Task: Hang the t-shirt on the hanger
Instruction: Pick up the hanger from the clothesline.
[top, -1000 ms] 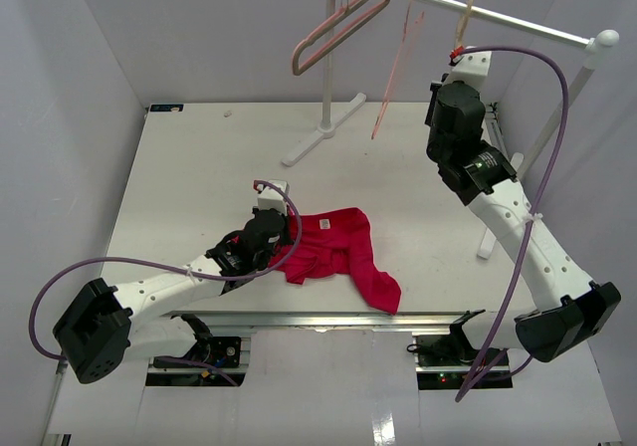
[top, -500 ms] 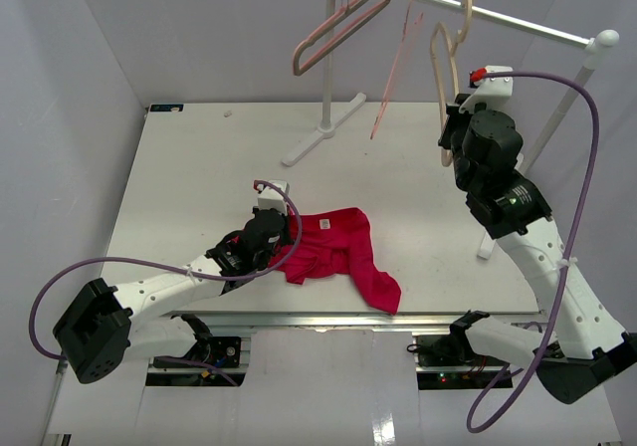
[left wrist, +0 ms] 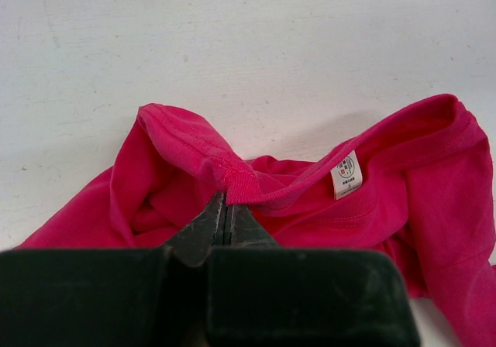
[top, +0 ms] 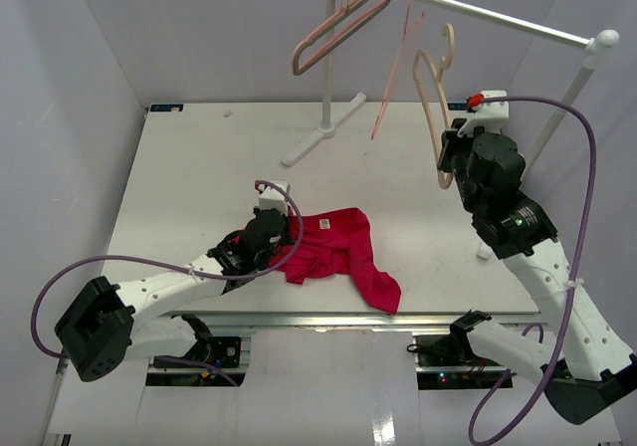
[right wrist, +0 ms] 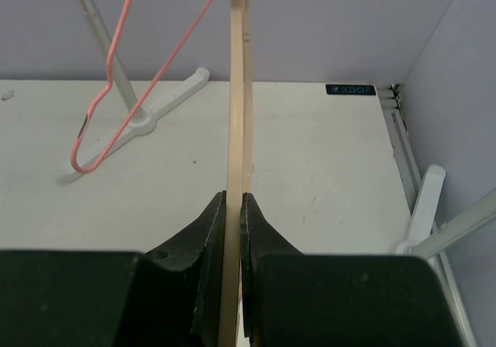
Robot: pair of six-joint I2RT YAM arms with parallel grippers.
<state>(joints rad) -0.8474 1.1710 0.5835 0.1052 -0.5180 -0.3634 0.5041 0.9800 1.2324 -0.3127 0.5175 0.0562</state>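
Right gripper (right wrist: 234, 201) is clamping the hanger (right wrist: 237, 91) mid-air near the rail, left gripper (left wrist: 226, 207) is pinching the t-shirt (left wrist: 403, 169) collar on the table (top: 199, 167) (thin edge-grip, so the hanger is risking twisting loose).

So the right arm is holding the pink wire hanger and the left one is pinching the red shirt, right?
Wrong hanger. The right gripper is holding the light wooden hanger, as the right wrist view shows. The left gripper is pinching the red shirt.

high rear overview, close wrist views along jaws
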